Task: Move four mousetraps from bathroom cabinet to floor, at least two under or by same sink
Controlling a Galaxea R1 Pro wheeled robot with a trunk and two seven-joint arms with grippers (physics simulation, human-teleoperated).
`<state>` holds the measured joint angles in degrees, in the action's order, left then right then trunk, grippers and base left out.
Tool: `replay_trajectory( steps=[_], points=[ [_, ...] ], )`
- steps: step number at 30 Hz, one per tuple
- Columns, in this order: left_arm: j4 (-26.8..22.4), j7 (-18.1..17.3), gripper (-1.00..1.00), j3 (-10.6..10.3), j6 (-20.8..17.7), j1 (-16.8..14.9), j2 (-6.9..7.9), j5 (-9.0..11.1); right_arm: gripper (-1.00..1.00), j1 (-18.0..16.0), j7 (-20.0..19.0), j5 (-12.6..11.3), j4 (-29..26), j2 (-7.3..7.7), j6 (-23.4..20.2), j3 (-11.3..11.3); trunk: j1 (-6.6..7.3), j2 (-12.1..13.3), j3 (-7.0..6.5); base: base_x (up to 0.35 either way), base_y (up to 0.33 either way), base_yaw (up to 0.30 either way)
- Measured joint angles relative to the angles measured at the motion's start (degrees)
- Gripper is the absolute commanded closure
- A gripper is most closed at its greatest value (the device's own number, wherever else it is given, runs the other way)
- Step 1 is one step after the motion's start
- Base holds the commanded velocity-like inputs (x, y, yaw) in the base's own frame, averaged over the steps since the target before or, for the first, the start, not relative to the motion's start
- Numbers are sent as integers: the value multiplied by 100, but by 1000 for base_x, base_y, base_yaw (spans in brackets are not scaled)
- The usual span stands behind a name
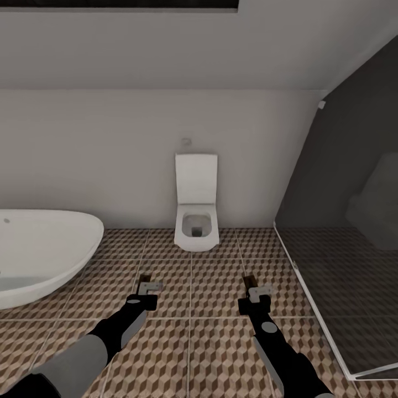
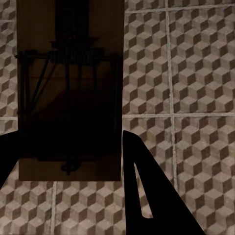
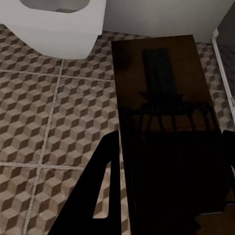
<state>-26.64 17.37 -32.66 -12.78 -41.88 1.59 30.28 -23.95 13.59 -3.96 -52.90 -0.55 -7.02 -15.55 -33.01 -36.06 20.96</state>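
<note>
My left gripper (image 1: 146, 287) is shut on a mousetrap (image 1: 145, 278), a small wooden board with dark wire parts that sticks out forward above the bathroom floor (image 1: 190, 342). In the left wrist view the mousetrap (image 2: 68, 73) sits flat between the dark fingers (image 2: 147, 196). Further right, my right gripper (image 1: 253, 293) is shut on a second mousetrap (image 1: 249, 283). The right wrist view has that mousetrap (image 3: 161, 73) dark in shadow between the fingers (image 3: 98, 196), over the tiles. The cabinet and the sink are out of view.
A white toilet (image 1: 195, 221) with its lid up stands against the far wall straight ahead. An oval white bathtub (image 1: 38, 254) is at the left. A glass shower enclosure (image 1: 342, 265) closes off the right side, its lower edge running along the floor.
</note>
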Motion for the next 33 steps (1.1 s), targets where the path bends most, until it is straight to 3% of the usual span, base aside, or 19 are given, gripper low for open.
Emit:
replay_trajectory(
  steps=[25,33],
  points=[
    [13,0,100,0,0,0,-10,0,100,0,0,0,0,4,3,-7,-550,-1005,681,0,0,0],
    [111,7,100,-12,7,-1,-116,13,100,0,0,0,0,0,4,-7,-726,-1326,899,0,0,0]
  ],
)
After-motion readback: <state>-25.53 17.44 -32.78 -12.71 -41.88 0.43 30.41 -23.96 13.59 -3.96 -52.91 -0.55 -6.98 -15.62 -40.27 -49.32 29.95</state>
